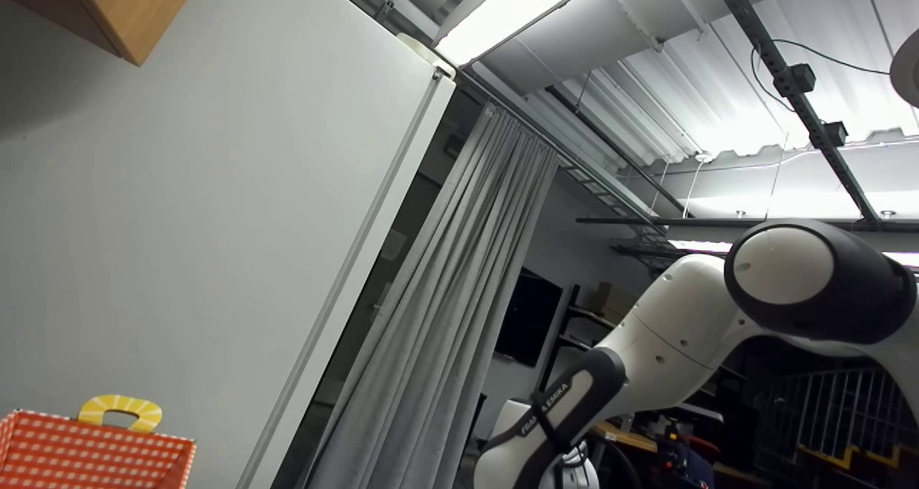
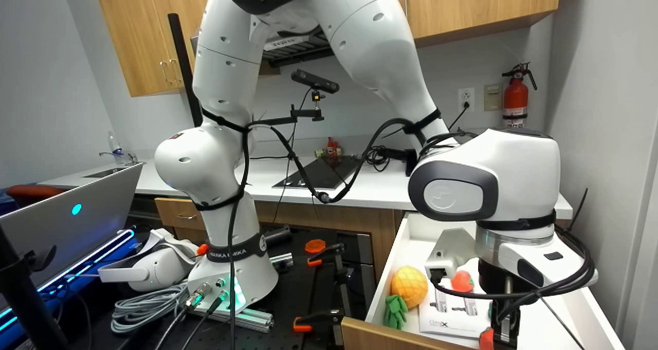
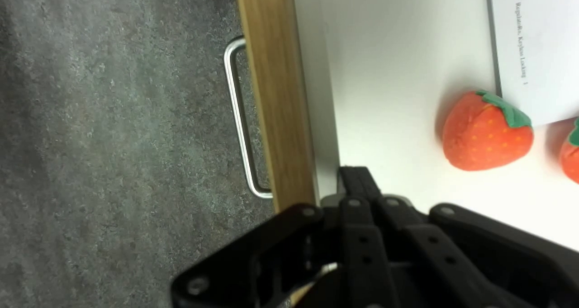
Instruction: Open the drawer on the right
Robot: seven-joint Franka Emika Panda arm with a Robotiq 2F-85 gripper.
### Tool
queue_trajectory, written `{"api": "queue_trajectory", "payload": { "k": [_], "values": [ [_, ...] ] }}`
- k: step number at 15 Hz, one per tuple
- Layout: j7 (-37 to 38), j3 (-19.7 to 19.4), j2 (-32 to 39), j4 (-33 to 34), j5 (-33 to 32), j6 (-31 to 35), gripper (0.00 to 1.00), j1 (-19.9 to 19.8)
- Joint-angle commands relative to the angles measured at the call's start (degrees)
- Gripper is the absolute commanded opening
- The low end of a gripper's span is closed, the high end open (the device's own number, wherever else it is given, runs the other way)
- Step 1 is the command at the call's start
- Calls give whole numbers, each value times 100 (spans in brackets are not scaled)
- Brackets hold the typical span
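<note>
The right drawer stands pulled out under the white counter in an exterior view, with its wooden front [image 2: 396, 335] at the bottom edge. The wrist view shows the drawer's wooden front [image 3: 280, 95], with a silver bar handle [image 3: 239, 122] on its outer face. My gripper [image 3: 357, 177] is shut with its fingertips together and nothing between them. It is inside the drawer, close beside the inner face of the front; whether it touches cannot be told. In an exterior view the gripper [image 2: 506, 329] hangs over the drawer, its tips partly hidden.
The drawer holds two toy strawberries [image 3: 486, 131], a white box [image 3: 538, 41] and a toy pineapple [image 2: 409, 287]. A wall [image 2: 611, 134] stands right of the drawer. Clamps [image 2: 324, 319] lie beside the robot base. A red checked basket [image 1: 100, 453] shows in an exterior view.
</note>
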Motion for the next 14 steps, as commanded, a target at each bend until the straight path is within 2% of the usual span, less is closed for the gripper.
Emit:
{"api": "queue_trajectory", "payload": {
  "k": [1, 9, 14],
  "values": [
    [-199, 54, 111, 104, -80, 143, 0, -235],
    [-815, 740, -536, 211, 594, 15, 0, -687],
    [-1576, 1366, -1216, 143, 1521, -112, 0, -864]
  ]
}}
